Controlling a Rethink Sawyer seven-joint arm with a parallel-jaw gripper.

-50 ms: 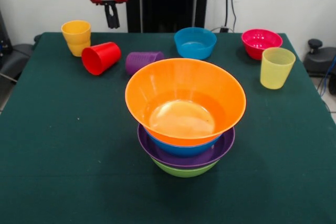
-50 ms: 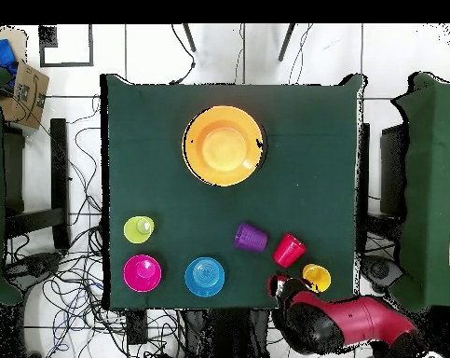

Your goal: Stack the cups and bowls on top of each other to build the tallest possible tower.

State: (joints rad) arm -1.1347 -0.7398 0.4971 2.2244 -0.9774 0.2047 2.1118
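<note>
Cups lie nearest the claw (image 1: 112, 23): orange-yellow cup (image 1: 76, 36) upright just beside it, red cup (image 1: 101, 57) tipped over below. Light, stiff, slick plastic; grip by the rim wall. Claw hangs empty, fingers near-closed. Tower (image 1: 185, 114) well apart mid-desk.

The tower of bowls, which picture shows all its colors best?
The front view. There the tower shows every layer from the side: green at the bottom, then purple, blue and the wide orange bowl on top. The overhead view shows only the orange bowl, which hides the bowls under it.
</note>
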